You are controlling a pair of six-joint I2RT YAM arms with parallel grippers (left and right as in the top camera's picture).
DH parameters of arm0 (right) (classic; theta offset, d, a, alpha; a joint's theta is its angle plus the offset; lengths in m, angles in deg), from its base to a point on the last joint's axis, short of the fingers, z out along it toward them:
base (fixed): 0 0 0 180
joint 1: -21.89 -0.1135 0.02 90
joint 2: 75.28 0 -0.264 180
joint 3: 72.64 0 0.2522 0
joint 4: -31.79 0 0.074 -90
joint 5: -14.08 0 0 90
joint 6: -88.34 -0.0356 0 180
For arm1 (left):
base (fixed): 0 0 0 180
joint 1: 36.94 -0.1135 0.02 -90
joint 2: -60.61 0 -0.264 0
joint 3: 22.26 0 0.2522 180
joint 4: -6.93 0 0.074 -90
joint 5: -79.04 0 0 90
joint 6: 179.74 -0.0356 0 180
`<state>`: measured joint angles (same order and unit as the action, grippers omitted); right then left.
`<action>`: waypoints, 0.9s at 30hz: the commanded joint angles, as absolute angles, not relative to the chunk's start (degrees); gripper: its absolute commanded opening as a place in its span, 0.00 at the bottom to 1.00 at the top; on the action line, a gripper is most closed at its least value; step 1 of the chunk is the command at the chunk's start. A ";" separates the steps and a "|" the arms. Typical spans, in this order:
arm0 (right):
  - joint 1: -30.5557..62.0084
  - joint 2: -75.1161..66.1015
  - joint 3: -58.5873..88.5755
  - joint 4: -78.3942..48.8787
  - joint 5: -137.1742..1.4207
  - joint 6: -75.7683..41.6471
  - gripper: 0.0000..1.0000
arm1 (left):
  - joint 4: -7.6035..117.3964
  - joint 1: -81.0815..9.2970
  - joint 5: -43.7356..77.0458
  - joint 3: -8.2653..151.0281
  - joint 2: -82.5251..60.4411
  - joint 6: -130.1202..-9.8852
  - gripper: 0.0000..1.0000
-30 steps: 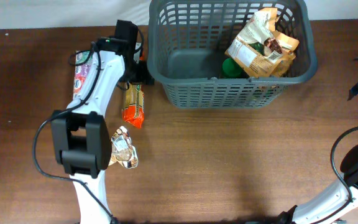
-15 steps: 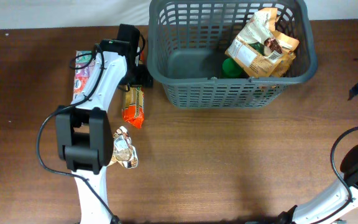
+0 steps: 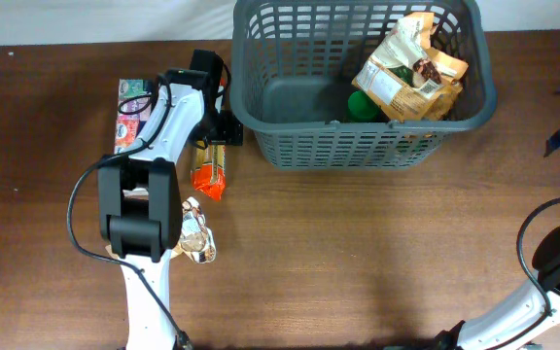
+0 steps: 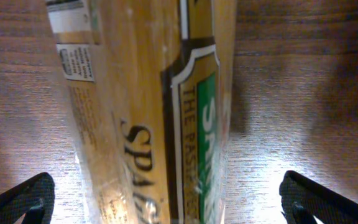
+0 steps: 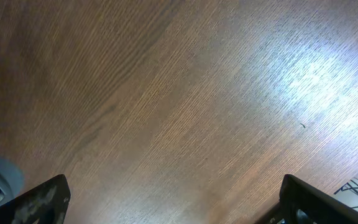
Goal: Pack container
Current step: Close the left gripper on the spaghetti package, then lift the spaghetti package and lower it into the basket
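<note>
At far middle of table (image 3: 358, 253), container (image 3: 358, 146) is set, with snack bags (image 3: 408, 70) and green thing (image 3: 361, 105) packed in its right end. Just left of container, spaghetti packet (image 3: 209, 165) is laid flat on wood. Left gripper (image 4: 173, 202) is held low over packet, fingers spread wide, nothing gripped. Right gripper (image 5: 173, 199) is held over wood at far right, also spread wide.
</note>
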<state>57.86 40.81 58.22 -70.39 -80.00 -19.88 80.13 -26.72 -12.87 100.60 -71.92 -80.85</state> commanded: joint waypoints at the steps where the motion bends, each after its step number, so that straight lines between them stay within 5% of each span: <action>1: 57.92 40.59 57.89 -70.42 -80.48 -20.62 0.99 | 80.06 -26.99 -12.20 101.26 -74.13 -80.13 0.99; 24: 57.92 40.59 57.89 -70.42 -80.48 -20.62 0.99 | 79.37 -26.99 -12.20 101.19 -74.50 -80.11 0.99; 26: 57.92 40.59 57.89 -70.42 -80.48 -20.60 0.99 | 79.19 -26.99 -12.20 101.11 -74.50 -80.13 0.89; 27: 57.92 40.59 57.89 -70.42 -80.48 -20.62 0.99 | 79.10 -26.99 -12.22 101.06 -74.50 -80.11 0.72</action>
